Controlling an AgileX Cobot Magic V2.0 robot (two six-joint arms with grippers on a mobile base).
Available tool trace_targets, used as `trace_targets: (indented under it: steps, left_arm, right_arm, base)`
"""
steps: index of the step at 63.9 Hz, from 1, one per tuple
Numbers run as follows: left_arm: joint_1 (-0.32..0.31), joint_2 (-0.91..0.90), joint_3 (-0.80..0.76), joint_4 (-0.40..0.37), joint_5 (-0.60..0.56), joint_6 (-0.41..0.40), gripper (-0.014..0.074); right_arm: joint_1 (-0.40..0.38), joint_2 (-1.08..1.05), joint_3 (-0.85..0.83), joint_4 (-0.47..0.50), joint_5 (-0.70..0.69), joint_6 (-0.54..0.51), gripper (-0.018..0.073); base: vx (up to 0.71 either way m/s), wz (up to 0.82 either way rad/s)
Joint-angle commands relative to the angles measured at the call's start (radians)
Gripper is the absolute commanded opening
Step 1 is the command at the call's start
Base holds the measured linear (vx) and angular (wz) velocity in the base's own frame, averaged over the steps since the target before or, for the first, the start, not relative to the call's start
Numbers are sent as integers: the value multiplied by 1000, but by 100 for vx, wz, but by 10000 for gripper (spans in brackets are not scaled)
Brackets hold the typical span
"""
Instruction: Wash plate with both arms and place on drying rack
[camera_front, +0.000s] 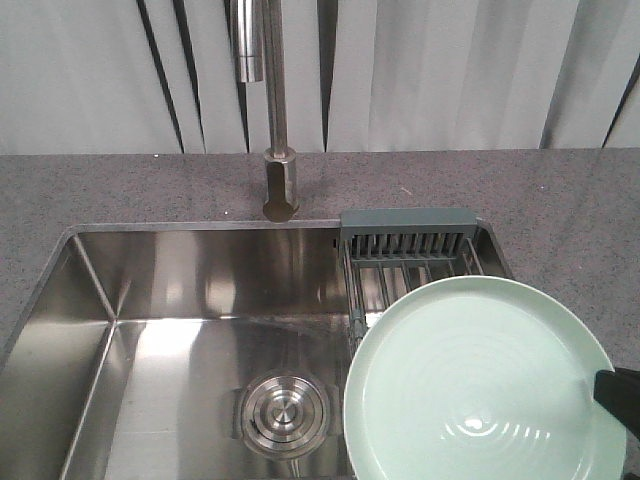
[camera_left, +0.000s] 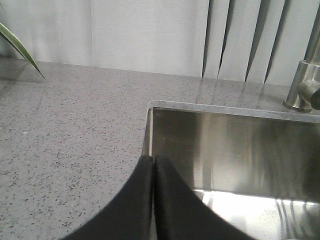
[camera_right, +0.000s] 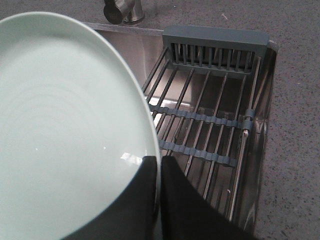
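Pinching plate (camera_right: 65, 130) rim is right end effector (camera_right: 159, 161).

Plain black gripper fingers
Left gripper (camera_left: 152, 159) and right gripper (camera_right: 159, 160) each show two smooth, curved matte-black fingers, broadening toward six o'clock.
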Motion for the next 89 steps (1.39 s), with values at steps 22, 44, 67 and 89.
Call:
trace_targets:
  steps: [22,44,67,89]
  left_arm:
    - [-4,-15,-27,-264,-138,-335,-6]
    - [-4,-15,-28,-407,-145,-432,-6]
    - [-4,-15,-57,-1062,-188,-509,-6]
    - [-4,70,-368,-1080,-65,7,-6]
  right_arm:
    - [-7,4,-27,21,-63,-2,-4]
    - [-7,4,-27,21,-63,-2,-4]
    - [-7,4,-27,21,-63,-2,-4]
    - [-7,4,-27,21,-63,-2,-4]
  base:
    - [0,0]
    - [0,0]
    - [0,0]
    - [0,0]
